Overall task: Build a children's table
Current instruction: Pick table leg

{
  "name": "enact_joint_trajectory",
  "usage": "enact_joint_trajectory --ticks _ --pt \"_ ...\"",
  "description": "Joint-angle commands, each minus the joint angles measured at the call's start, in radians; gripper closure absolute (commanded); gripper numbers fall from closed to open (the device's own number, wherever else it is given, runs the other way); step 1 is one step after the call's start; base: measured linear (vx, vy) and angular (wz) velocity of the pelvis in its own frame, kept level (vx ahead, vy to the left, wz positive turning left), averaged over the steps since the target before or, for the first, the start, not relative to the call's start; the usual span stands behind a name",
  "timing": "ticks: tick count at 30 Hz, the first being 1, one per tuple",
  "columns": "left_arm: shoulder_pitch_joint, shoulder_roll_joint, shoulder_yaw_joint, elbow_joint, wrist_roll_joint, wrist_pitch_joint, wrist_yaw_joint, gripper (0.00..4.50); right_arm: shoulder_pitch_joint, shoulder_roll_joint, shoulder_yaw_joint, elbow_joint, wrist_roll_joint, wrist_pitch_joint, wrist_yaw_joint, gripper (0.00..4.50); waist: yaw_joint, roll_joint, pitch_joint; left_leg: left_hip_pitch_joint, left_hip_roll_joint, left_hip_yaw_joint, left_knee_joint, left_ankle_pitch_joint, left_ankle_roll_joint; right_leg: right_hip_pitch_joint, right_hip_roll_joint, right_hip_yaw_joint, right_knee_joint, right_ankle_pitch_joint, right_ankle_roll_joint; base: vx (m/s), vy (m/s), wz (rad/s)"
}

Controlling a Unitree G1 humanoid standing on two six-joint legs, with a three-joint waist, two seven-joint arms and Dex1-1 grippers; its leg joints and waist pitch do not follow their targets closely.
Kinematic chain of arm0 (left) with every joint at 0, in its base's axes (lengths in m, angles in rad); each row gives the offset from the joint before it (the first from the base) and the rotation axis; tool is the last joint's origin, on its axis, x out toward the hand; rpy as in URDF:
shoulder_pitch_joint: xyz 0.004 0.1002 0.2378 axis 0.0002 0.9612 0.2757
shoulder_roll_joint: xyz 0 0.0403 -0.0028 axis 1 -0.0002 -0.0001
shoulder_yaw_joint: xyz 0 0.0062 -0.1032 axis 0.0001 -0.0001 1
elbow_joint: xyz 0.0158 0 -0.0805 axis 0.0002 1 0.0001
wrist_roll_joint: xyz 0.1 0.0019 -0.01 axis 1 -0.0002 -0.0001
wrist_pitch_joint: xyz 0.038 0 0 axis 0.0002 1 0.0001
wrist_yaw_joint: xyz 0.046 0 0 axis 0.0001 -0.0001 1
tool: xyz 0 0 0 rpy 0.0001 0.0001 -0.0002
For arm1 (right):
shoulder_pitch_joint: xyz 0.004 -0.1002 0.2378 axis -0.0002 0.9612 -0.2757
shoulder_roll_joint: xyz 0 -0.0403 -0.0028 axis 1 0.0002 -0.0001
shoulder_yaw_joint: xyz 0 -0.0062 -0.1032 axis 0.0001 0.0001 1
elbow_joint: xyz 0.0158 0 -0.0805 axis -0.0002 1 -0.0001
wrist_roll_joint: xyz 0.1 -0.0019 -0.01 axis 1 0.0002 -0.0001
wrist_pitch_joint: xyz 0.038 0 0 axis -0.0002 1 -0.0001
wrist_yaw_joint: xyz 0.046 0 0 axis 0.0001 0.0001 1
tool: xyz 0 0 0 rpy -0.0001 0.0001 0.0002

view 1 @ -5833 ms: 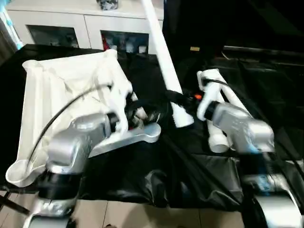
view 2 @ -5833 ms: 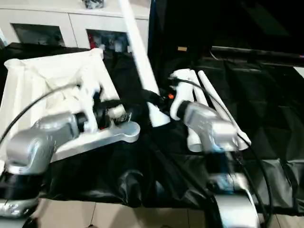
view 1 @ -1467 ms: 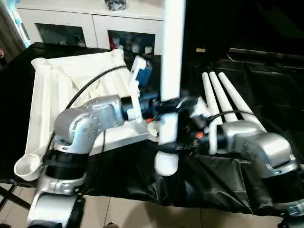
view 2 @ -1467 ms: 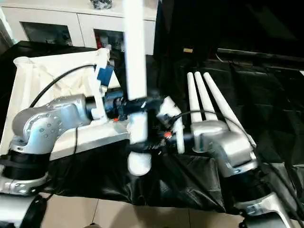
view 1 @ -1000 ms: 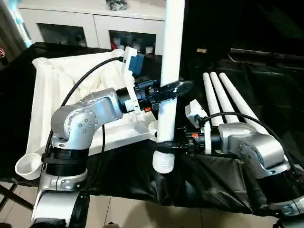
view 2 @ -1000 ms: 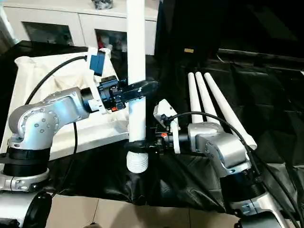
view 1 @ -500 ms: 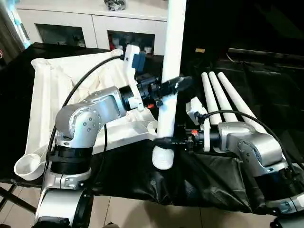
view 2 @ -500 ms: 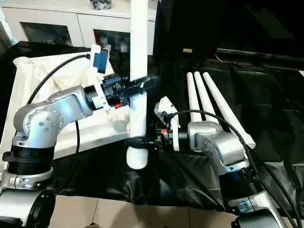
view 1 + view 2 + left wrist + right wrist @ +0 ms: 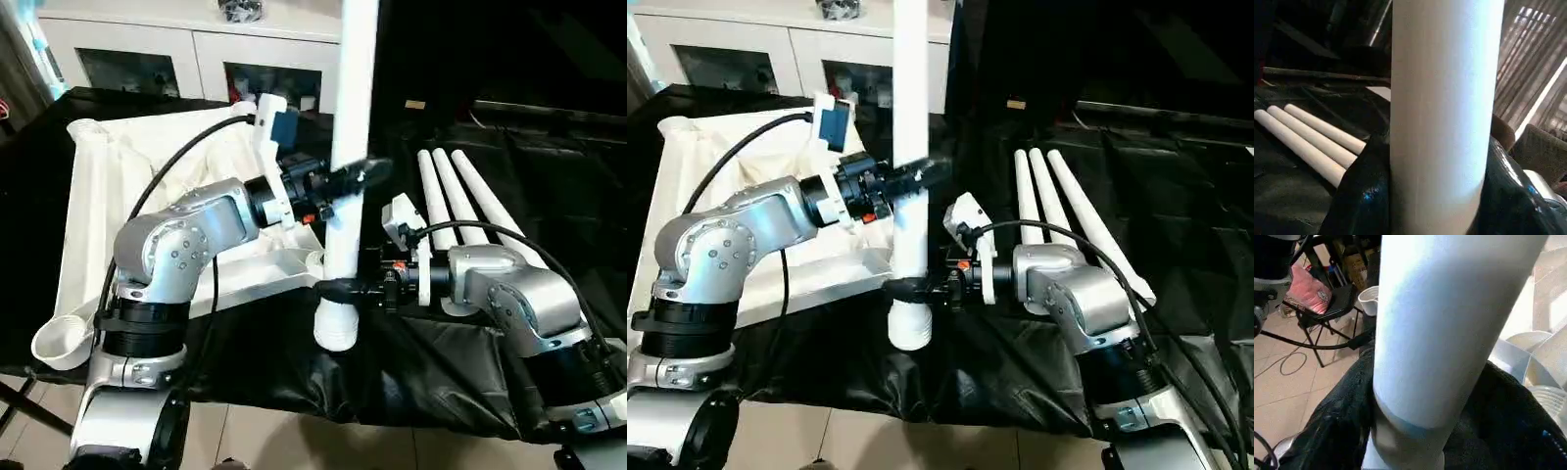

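Black cloth is covering your table (image 9: 549,176); you are holding one leg (image 9: 350,117) upright, left gripper (image 9: 355,178) clamped above right gripper (image 9: 338,290); the tabletop (image 9: 108,196) is lying just left, nearer your left arm.

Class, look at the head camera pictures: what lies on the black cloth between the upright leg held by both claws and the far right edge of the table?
In the left eye view, three spare legs lie side by side on the black cloth, to the right of the held leg.
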Motion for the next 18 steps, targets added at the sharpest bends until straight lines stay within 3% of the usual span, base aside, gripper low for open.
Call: enact_joint_trajectory --ticks 1,9,10,18 --pt "-0.018 0.002 -0.012 -0.027 -0.022 0.012 -0.022 2.73 -0.003 -0.018 0.010 -0.012 -0.002 0.023 0.007 1.48 0.000 0.000 -0.082 0.001 0.024 -0.001 -0.058 -0.035 0.030 0.073 -0.076 0.046 -0.068 -0.099 -0.195 0.000 0.000 0.00" --pt "-0.019 0.003 -0.011 -0.027 -0.031 0.016 -0.032 2.73 0.007 -0.022 0.025 -0.022 0.001 0.048 0.020 1.48 0.000 -0.001 -0.082 0.001 0.024 -0.001 -0.058 -0.040 0.029 0.073 -0.076 0.045 -0.069 -0.106 -0.196 0.000 0.000 0.00" --pt "-0.019 0.004 -0.011 -0.027 -0.031 0.017 -0.034 2.73 0.007 -0.022 0.026 -0.020 0.000 0.048 0.019 1.75 0.000 -0.001 -0.082 0.001 0.024 -0.001 -0.058 -0.040 0.028 0.073 -0.076 0.046 -0.069 -0.107 -0.195 0.000 0.000 0.00" --pt "-0.019 0.003 -0.011 -0.029 -0.038 0.021 -0.044 2.73 0.006 -0.017 0.029 -0.014 0.003 0.059 0.024 2.36 0.001 -0.001 -0.082 0.000 0.024 -0.001 -0.058 -0.038 0.029 0.073 -0.077 0.046 -0.069 -0.106 -0.194 0.000 0.000 0.00"
